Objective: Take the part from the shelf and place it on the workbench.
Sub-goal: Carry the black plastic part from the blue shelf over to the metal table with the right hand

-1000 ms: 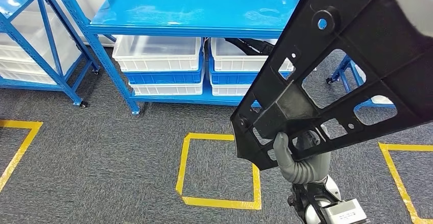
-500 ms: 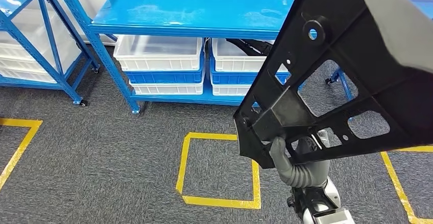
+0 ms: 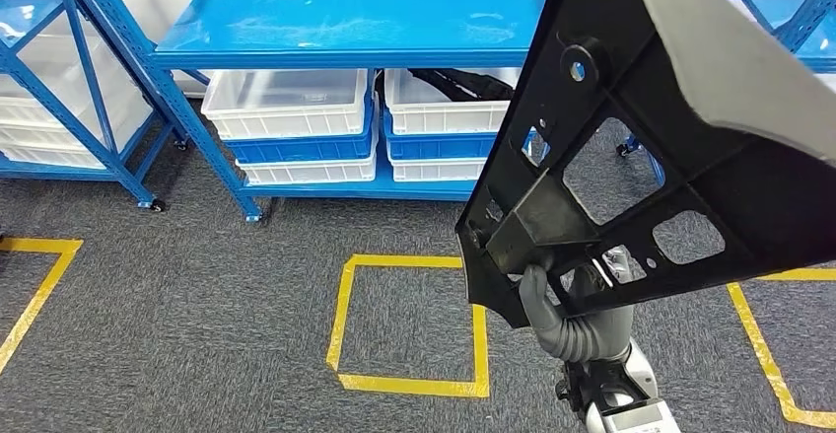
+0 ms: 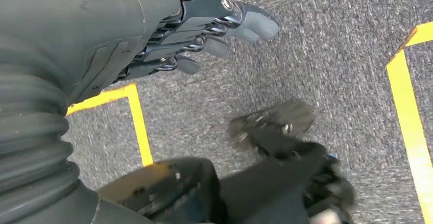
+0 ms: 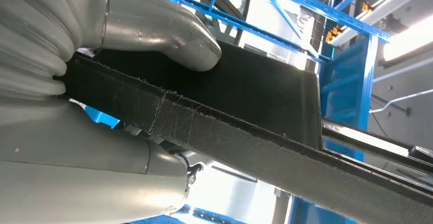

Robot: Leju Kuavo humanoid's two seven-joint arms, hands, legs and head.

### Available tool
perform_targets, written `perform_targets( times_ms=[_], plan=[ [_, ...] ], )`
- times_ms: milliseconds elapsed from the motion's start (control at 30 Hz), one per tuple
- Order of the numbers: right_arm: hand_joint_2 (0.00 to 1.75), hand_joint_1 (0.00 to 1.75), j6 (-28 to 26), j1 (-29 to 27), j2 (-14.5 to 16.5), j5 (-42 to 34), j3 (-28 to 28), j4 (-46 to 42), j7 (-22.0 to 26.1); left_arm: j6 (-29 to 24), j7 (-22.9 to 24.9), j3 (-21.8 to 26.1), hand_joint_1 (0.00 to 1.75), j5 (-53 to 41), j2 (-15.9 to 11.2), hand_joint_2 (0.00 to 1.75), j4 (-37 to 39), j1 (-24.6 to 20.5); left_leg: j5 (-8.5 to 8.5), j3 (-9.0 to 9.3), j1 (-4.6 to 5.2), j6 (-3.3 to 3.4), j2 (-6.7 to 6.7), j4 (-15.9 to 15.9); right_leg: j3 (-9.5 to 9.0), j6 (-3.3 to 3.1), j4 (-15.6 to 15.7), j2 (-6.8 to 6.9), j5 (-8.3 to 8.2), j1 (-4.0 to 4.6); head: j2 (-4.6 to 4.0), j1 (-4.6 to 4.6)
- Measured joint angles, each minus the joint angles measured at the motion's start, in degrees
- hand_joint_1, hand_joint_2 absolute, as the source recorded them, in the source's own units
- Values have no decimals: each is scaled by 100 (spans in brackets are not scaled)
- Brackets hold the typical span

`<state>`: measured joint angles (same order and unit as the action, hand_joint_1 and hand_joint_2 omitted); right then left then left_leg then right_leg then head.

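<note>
part: a large flat black plastic panel with ribs and cut-out openings (image 3: pixel 651 147), held up off the floor, tilted, in front of the head camera on the robot's right side; away from the shelf and not on any workbench.
right hand: the grey right hand (image 3: pixel 562 317) grips the part at its lower corner; in the right wrist view the thick grey thumb (image 5: pixel 158 32) presses on one face of the part's edge (image 5: pixel 230 127), with the hand's body against the other face.
left hand: the left hand (image 4: pixel 168 35) holds nothing, fingers (image 4: pixel 253 22) stretched out and slightly apart, hanging above the carpet.
in the way: the held part hides much of the right half of the head view, including part of the shelving behind it.
shelving: a blue metal shelf rack (image 3: pixel 345 24) stands ahead, with a second blue rack (image 3: pixel 69 78) to its left.
containers: under the blue shelf board sit stacked bins, clear white plastic bins (image 3: pixel 286 103) over blue bins (image 3: pixel 306 147); a dark object (image 3: pixel 473 83) lies in the right-hand white bin (image 3: pixel 439 112), what it is i cannot tell.
floor: grey carpet (image 3: pixel 197 305) marked with yellow tape squares (image 3: pixel 409 324).
</note>
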<state>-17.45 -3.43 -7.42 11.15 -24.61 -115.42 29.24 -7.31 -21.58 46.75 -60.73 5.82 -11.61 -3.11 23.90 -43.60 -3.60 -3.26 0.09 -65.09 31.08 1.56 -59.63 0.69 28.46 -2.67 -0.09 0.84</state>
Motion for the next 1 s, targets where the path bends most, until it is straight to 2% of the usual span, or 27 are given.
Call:
perform_targets(
  times_ms=[33, 67, 100, 133, 167, 233, 267, 300, 367, 433, 467, 567, 600, 633, 667, 700, 733, 767, 800, 900, 967, 1000],
  plan=[
    [175, 175, 1, -6, -1, 1, -1, -1, 0, 1, -16, 3, 0, 17, 1, 175, 1, -1, 267, -158, 37, 34, -2, -478, 23, -20, -3, 8, -15, 35, 0, 3],
    [175, 175, 1, -12, -3, 2, -1, -1, 0, 1, -29, 7, 0, 30, 1, 175, 1, -2, 464, -274, 76, 73, -3, -878, 41, -31, -5, 18, -24, 74, 0, 7],
    [175, 175, 1, -17, -3, 2, -2, -1, 0, 1, -37, 10, 0, 38, 0, 175, 2, -2, 557, -291, 117, 127, -4, -1087, 50, -37, -6, 28, -27, 114, 0, 7],
    [175, 175, 0, -18, -4, 2, -2, -1, 0, 1, -43, 12, 0, 42, -1, 175, 2, -2, 558, -209, 160, 192, -4, -1083, 53, -41, -6, 36, -29, 150, 0, 6],
    [175, 175, 0, -18, -5, 2, -2, -1, 0, 1, -50, 13, 0, 45, -1, 175, 2, -2, 465, -4, 212, 279, -2, -818, 49, -42, -6, 40, -27, 175, 0, 6],
    [175, 175, 0, -18, -5, 3, -2, -1, 0, 1, -67, 15, 0, 50, -7, 175, 1, -7, 246, 497, 332, 450, 40, -39, 43, -38, -10, 44, -21, 216, 0, 3],
    [175, 175, 0, -19, -6, 4, -2, -1, -1, -1, -75, 16, 0, 53, -13, 175, 0, -12, 180, 669, 386, 502, 68, 255, 45, -32, -11, 48, -17, 228, 0, 1],
    [175, 175, -1, -20, -7, 5, -2, -1, -3, -3, -81, 19, 0, 59, -19, 175, 0, -16, 164, 745, 427, 524, 90, 395, 49, -24, -10, 55, -14, 234, 0, 1],
    [175, 175, -2, -20, -10, 6, -3, -1, -9, -4, -87, 22, 0, 67, -27, 175, -1, -21, 156, 752, 463, 531, 81, 456, 49, -1, 11, 83, -11, 228, 0, 4],
    [175, 175, -2, -19, -17, 6, -3, -3, -15, -3, -91, 27, 0, 70, -31, 175, -1, -23, 116, 774, 441, 563, 52, 534, 104, 25, -76, 66, 62, 217, 0, -3],
    [175, 175, -2, -18, -23, 6, -3, -4, -16, -1, -93, 33, 0, 71, -31, 175, -1, -28, 94, 784, 421, 583, 37, 571, 197, 26, -260, 39, 165, 214, 0, -9],
    [175, 175, -2, -25, -41, 8, -4, -3, -18, 11, -101, 54, 0, 71, -28, 175, 1, -44, 73, 771, 407, 606, -20, 589, 687, 4, -1242, -26, 556, 202, 0, -13],
    [175, 175, -2, -28, -46, 10, -6, -2, -19, 18, -102, 57, 0, 71, -27, 175, 1, -44, 71, 767, 406, 607, -40, 588, 796, 26, -1445, -31, 597, 199, 0, -11],
    [175, 175, -2, -29, -50, 11, -7, -1, -21, 23, -102, 61, 0, 71, -26, 175, 2, -43, 69, 765, 404, 606, -61, 587, 807, 70, -1443, -34, 554, 195, 0, -13],
    [175, 175, -2, -29, -52, 13, -9, -1, -24, 29, -102, 65, 0, 71, -22, 175, 3, -43, 64, 764, 400, 602, -84, 586, 719, 124, -1246, -36, 442, 189, 0, -13],
    [175, 175, -2, -28, -53, 13, -10, -1, -27, 34, -102, 69, 0, 71, -17, 175, 4, -43, 57, 765, 395, 593, -109, 584, 543, 178, -882, -43, 284, 179, 0, -14],
    [175, 175, -2, -26, -55, 16, -13, -1, -30, 37, -102, 74, 0, 71, -11, 175, 5, -43, 50, 763, 395, 577, -131, 580, 356, 209, -490, -64, 141, 170, 0, -15],
    [175, 175, -2, -25, -55, 21, -15, -2, -34, 42, -103, 79, 0, 71, -7, 175, 5, -43, 44, 759, 407, 558, -150, 572, 208, 202, -182, -82, 30, 166, 0, -12],
    [175, 175, -2, -23, -56, 27, -18, -3, -36, 45, -104, 83, 0, 71, -5, 175, 5, -43, 35, 753, 420, 536, -161, 568, 112, 176, 7, -98, -36, 169, 0, -8],
    [175, 175, -2, -21, -63, 44, -22, -4, -37, 54, -110, 96, 0, 69, -7, 175, 5, -37, 2, 730, 426, 455, -168, 570, 76, 50, 83, -89, -115, 182, 0, -3],
    [175, 175, -1, -19, -67, 48, -22, -4, -37, 54, -115, 101, 0, 65, -10, 175, 5, -35, 134, 655, 405, 392, -137, 397, 80, -14, 98, -62, -149, 156, 0, 11],
    [175, 175, 1, -18, -67, 49, -22, -5, -37, 54, -117, 101, 0, 60, -10, 175, 5, -35, 292, 556, 391, 361, -115, 156, 81, -35, 102, -45, -157, 141, 0, 23]
  ],
)
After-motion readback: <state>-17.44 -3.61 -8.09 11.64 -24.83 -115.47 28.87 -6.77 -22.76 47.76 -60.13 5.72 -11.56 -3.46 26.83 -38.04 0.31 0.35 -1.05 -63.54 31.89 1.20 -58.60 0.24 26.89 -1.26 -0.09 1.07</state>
